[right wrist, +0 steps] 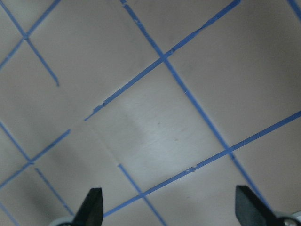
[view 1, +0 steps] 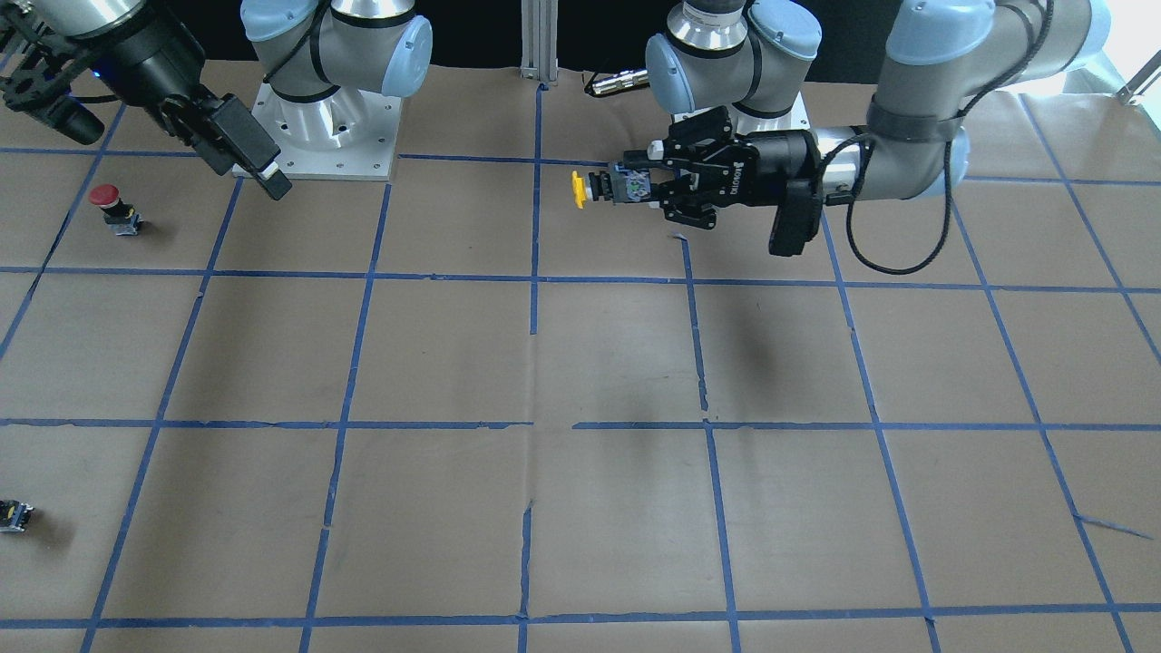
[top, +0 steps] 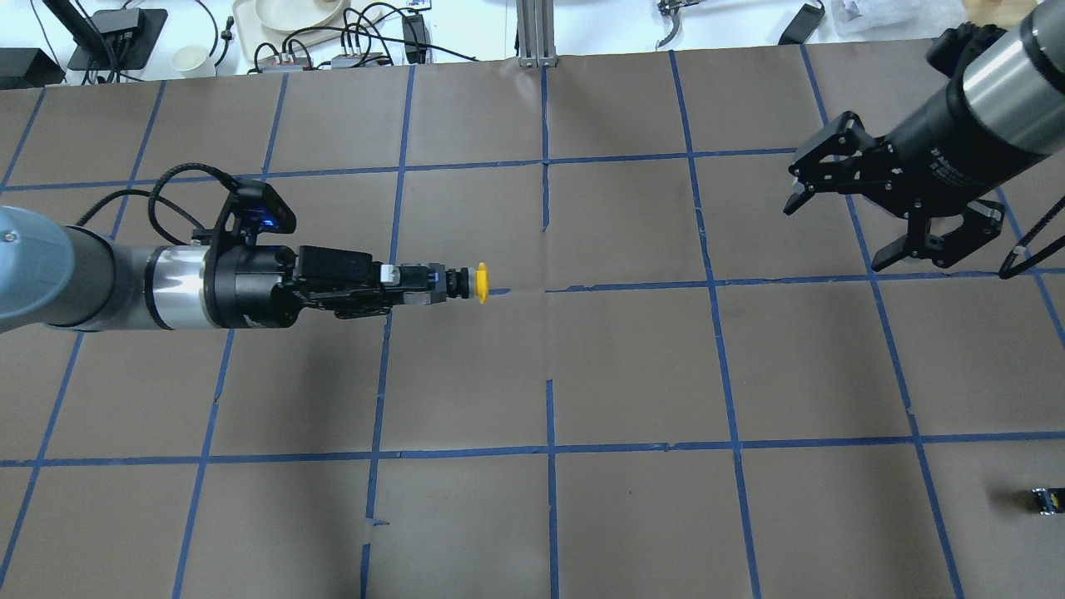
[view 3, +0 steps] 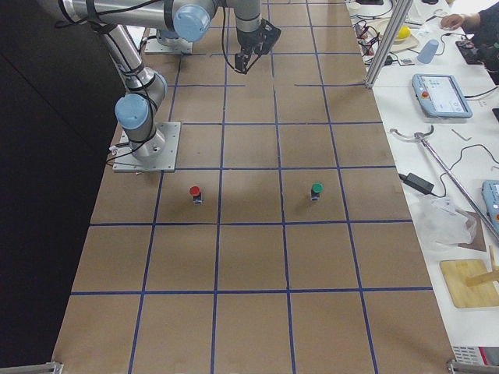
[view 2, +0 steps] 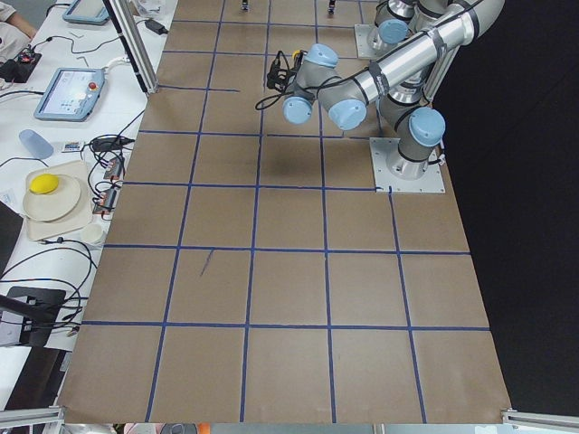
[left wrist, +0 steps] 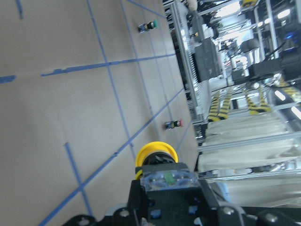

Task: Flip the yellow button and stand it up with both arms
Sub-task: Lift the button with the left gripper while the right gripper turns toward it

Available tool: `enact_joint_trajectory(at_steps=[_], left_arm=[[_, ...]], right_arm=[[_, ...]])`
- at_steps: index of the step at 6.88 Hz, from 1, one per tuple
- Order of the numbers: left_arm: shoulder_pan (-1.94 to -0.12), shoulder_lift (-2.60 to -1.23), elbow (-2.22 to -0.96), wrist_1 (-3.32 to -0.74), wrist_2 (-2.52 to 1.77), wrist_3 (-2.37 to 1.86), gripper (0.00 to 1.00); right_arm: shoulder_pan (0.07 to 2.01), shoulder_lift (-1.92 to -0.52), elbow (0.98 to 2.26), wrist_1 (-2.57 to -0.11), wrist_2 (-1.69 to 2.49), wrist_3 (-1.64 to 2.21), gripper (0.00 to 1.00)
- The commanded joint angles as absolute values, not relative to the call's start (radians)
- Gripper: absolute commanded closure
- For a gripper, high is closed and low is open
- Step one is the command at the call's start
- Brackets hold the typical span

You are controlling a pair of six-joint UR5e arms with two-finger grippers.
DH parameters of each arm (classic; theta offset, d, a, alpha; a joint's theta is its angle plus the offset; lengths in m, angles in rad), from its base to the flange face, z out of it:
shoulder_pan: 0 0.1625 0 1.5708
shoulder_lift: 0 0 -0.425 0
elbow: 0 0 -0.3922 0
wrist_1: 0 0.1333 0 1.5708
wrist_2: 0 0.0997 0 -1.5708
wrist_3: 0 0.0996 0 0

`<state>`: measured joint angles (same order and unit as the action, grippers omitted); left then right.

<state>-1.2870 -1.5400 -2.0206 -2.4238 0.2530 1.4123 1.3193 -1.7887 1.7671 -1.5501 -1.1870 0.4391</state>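
"What does the front-facing view show?"
"The left gripper (view 1: 624,187) pinches the yellow button (view 1: 580,190) by its body, above the table (view 1: 453,363), with the cap toward nine o'clock. A red button (view 1: 113,207) stands near the ten o'clock edge."
"And the overhead view?"
"The right gripper (top: 836,233) hangs at two o'clock, fingers spread and holding nothing. A wide stretch of table separates it from the button."

Gap from yellow button (top: 481,283) to right gripper (top: 836,233), jaws spread, was unobstructed; red button (view 1: 104,195) and green button (view 3: 316,189) sat well aside.
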Motion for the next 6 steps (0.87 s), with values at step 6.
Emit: enact_joint_trajectory(at_steps=[6], left_arm=[[-1.551,-1.514,-2.069,-2.456,-0.135,1.413,0.74]], right_arm=[[1.331,-1.891,2.003,-1.534,-0.69,0.765,0.0]])
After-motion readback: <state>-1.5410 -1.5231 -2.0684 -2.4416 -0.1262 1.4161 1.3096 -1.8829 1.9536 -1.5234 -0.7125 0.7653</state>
